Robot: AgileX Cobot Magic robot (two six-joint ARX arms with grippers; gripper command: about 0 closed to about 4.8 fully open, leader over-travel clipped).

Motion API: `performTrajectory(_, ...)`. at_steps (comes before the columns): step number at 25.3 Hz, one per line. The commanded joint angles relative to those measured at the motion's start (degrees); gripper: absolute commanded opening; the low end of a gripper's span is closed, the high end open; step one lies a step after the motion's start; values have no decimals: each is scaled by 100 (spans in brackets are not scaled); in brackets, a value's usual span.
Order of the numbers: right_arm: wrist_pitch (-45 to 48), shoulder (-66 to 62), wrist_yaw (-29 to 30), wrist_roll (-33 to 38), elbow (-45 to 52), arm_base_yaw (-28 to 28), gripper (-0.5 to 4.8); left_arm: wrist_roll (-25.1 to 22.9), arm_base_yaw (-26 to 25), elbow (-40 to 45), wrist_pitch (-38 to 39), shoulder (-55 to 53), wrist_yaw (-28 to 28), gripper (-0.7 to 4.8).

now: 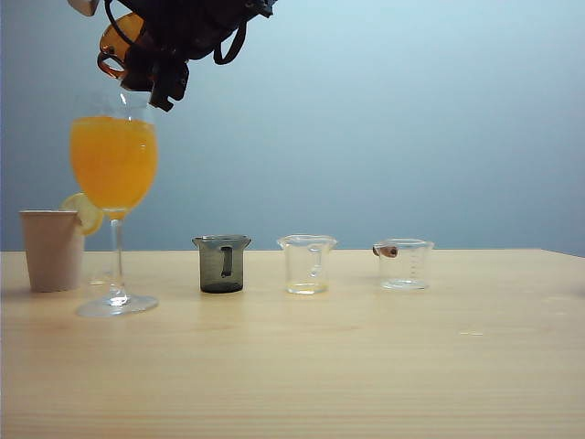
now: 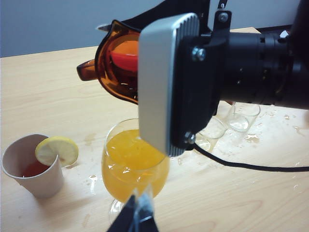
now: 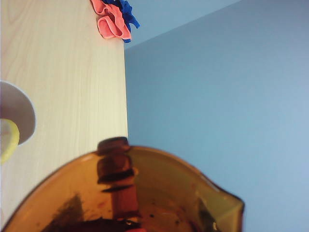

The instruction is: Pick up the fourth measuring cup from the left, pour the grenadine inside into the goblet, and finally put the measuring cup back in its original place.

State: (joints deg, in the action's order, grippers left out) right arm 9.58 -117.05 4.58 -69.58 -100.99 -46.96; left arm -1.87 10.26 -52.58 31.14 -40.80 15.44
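Amber fourth measuring cup (image 2: 116, 65) pinched in my right gripper (image 1: 151, 69), tipped over the goblet (image 1: 113, 165) at far left; grenadine (image 2: 126, 60) sits at the lip, pour under way, return pending. My left gripper (image 2: 137, 220) waits beside the goblet, shut. Paper cup (image 1: 52, 249) crowds left; grey cup (image 1: 221, 263) and clear cups (image 1: 308, 264) line the route back.

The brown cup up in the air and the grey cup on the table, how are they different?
The brown cup is amber, tipped over the goblet, held by the right gripper. The grey cup is smoky dark, upright on the table, untouched. Both are small see-through cups.
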Motion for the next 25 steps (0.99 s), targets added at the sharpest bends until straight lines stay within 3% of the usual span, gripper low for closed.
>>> performTrajectory(1,181,66,4,-188,-46,-20,198,-2,-4,-15,-33,9,22,-4)
performTrajectory(25,409,66,7,-1021,-46,-63,199,-2,-4,-15,-33,9,22,-4)
